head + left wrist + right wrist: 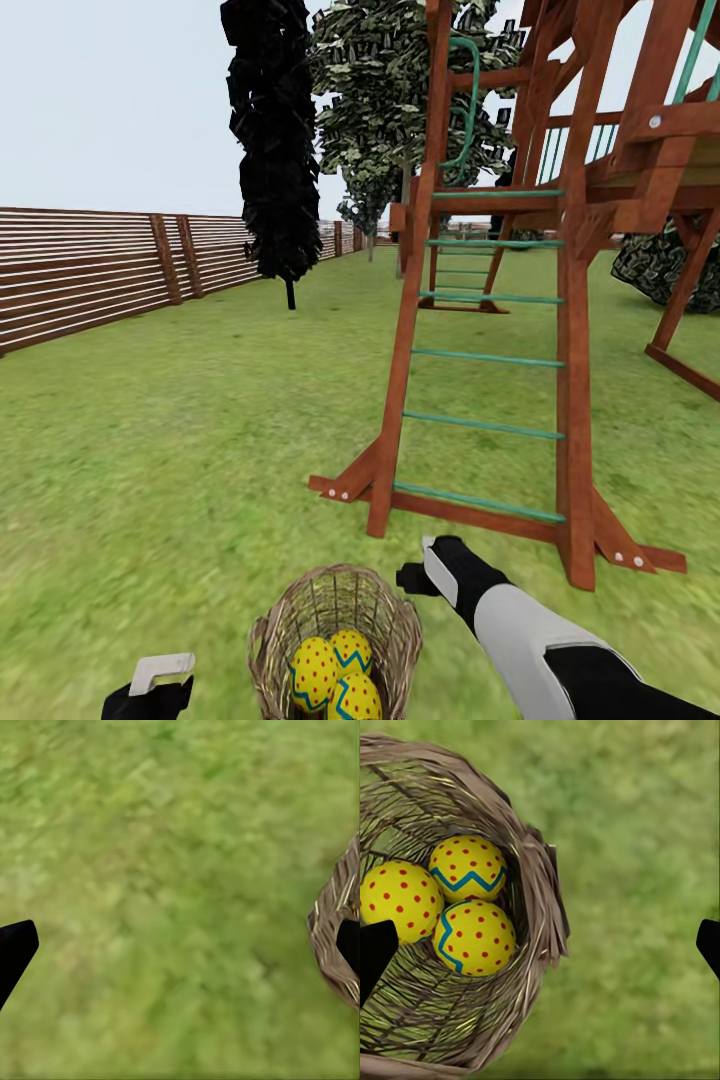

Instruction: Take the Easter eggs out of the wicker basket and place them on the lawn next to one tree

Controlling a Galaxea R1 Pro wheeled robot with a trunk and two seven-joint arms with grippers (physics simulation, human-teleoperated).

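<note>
The right gripper (420,565) hung above the lawn (180,440), just past the far right rim of the wicker basket (385,610). Its two dark tips sat at opposite sides of the right wrist view, so its fingers were spread wide and held nothing. The left gripper (160,675) was low beside the basket on its other side. One pale finger showed there, and the left wrist view gave two dark tips at opposite sides, so that hand was spread wide too. All three Easter eggs (333,672) lay together in the bottom of the basket, touching one another. The right wrist view looked straight down into the basket (532,870) and showed every egg (472,937) clearly. The left wrist view caught just a bit of the basket's wall (334,937). Behind the basket stood a wooden ladder frame (480,330), with open grass between them. Far beyond the basket were a black tree (270,140), a speckled tree (385,110), and a brown fence (90,270).
</note>
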